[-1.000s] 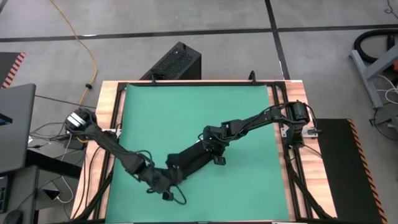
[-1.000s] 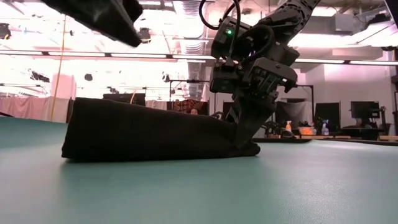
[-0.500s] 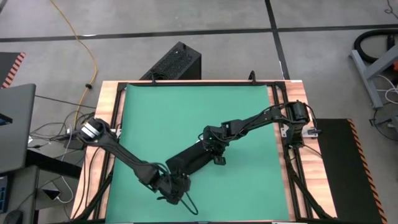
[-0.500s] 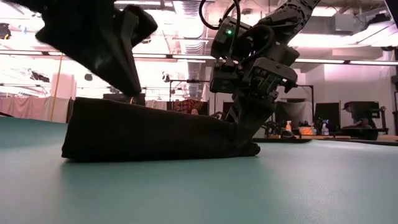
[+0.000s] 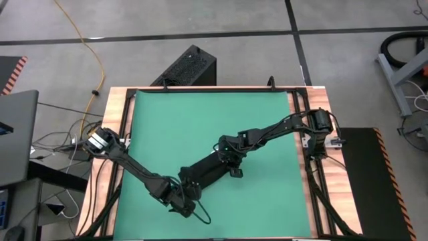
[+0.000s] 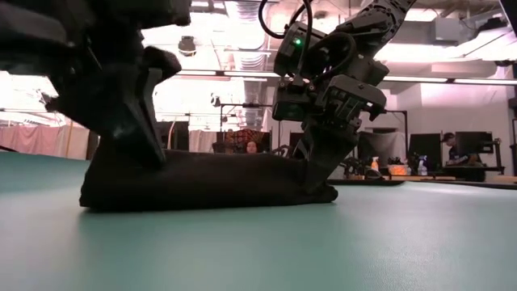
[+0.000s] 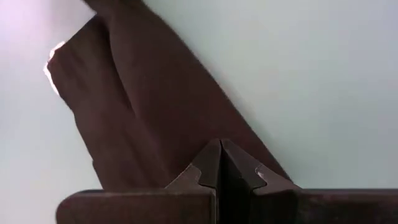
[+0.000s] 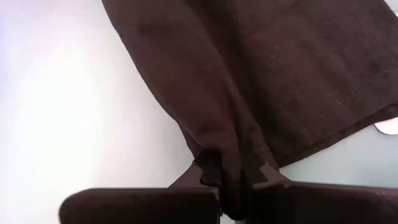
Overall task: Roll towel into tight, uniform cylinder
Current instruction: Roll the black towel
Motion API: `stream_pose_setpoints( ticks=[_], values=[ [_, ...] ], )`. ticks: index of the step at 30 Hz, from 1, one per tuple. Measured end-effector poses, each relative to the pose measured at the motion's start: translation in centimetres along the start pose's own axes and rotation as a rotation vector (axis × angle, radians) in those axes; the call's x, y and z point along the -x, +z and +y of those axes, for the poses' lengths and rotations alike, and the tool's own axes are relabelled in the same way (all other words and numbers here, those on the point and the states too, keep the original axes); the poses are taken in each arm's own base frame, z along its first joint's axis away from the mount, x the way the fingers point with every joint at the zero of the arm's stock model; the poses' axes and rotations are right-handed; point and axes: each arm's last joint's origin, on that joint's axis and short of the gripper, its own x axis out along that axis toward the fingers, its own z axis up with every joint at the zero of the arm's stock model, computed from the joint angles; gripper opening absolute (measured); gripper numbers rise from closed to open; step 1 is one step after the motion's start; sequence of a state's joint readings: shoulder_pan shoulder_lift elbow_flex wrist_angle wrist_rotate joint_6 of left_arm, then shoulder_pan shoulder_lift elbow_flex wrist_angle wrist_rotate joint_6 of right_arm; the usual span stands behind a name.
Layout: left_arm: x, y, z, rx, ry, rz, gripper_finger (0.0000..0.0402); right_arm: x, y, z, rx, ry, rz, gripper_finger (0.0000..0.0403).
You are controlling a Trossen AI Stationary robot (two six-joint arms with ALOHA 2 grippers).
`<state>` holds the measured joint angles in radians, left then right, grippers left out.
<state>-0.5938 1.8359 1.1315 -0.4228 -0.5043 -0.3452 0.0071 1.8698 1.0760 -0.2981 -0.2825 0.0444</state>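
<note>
The soft, limp towel [image 5: 207,172] lies folded; the right tool [image 8: 231,176] pinches one end, the left tool [image 7: 221,163] presses clenched, empty, on the other.

Soft matt black cloth for the towel [image 5: 207,171], finely napped and faintly fuzzy up close, creased into folds. Beneath the towel, a smooth green mat [image 5: 207,120] with a dull, slightly rubbery sheen. Around the mat, a table [image 5: 115,110] edged in pale bare wood, with dark metal rails. Hard matt black plastic on the right gripper [image 8: 233,177], pinched on a fold of the towel; same finish on the left gripper [image 7: 222,167], fingers pressed together.
</note>
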Motion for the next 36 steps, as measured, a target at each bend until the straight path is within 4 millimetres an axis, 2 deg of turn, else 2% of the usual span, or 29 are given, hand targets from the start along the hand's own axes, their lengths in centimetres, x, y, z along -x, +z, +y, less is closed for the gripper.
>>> stream_pose_setpoints(
  ticks=[4,9,13,17,21,25,31,36],
  values=[
    [-0.9,-1.7,0.2,0.045,0.019,0.022,0.0000,0.0,0.0,0.1,0.001,0.000,0.002,0.0023],
    [-1.0,-2.5,0.1,0.075,0.048,0.031,0.0000,-0.1,0.0,0.3,0.008,0.001,0.005,0.0023],
    [-0.7,-2.2,-0.1,0.066,0.064,0.012,0.0000,-0.1,-0.1,0.4,0.010,0.001,0.006,0.0024],
    [0.0,-0.8,-0.1,0.024,0.109,-0.054,0.0000,-0.1,-0.1,0.4,0.010,0.001,0.006,0.0024],
    [-0.2,-0.9,0.2,0.008,0.156,-0.059,0.0000,-0.1,-0.1,0.4,0.009,0.001,0.006,0.0024],
    [-0.9,-2.0,0.5,0.050,0.168,-0.049,0.0000,-0.1,-0.1,0.4,0.010,0.001,0.006,0.0024],
    [-2.0,-4.8,0.6,0.140,0.171,-0.044,0.0000,-0.1,0.0,0.4,0.002,0.002,0.005,0.0027],
    [-2.3,-5.9,0.8,0.186,0.193,-0.033,0.0000,-0.2,-0.1,0.6,0.009,0.009,0.006,0.0037]
  ],
)
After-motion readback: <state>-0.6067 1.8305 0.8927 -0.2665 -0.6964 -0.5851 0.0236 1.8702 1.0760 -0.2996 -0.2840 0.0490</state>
